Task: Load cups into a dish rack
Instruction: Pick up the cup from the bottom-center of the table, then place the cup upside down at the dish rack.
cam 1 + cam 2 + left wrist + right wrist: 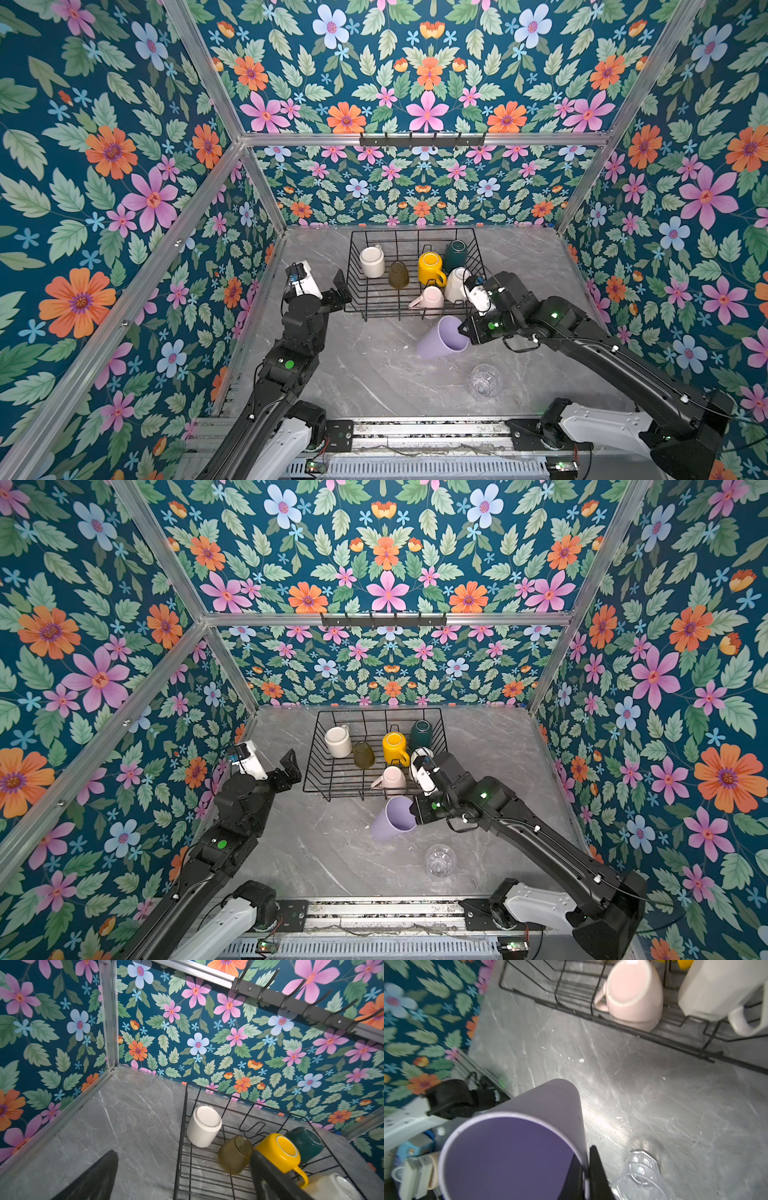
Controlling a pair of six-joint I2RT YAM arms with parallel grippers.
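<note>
The black wire dish rack [360,308] [312,771] stands at the back of the table. In it lie a white mug [372,262], an olive-brown glass [398,275], a yellow mug [431,269], a dark green mug [455,255], a pink mug [430,301] and another white mug [456,284]. My right gripper [586,1159] is shut on the rim wall of a tilted lilac tumbler [440,338] [512,1153] in front of the rack. One finger is inside it, one outside. A clear glass [485,380] [641,1174] lies nearer the front. My left gripper [338,286] [182,1167] hangs open and holds nothing at the rack's left side.
The grey marble table [374,374] is walled by floral panels on three sides. A hook rail [422,139] hangs on the back wall above the rack. A metal rail [415,432] with the arm bases runs along the front edge.
</note>
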